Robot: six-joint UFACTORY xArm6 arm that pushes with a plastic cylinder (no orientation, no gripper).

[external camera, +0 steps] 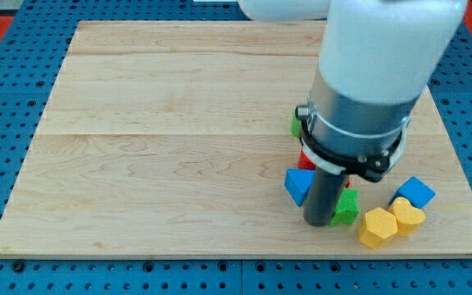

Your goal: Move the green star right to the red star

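One small green star-shaped block (pixel 347 206), lower right of frame, touching my tip (pixel 317 221) on its right, red block (pixel 305 159) just above: light, rigid, slides readily; push flank; no jaws fitted.

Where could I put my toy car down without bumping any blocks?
The wooden board is bare across the view's left and middle, up to the blue triangle. The view's lower right is crowded: my tip beside the green star, yellow blocks, blue cube.
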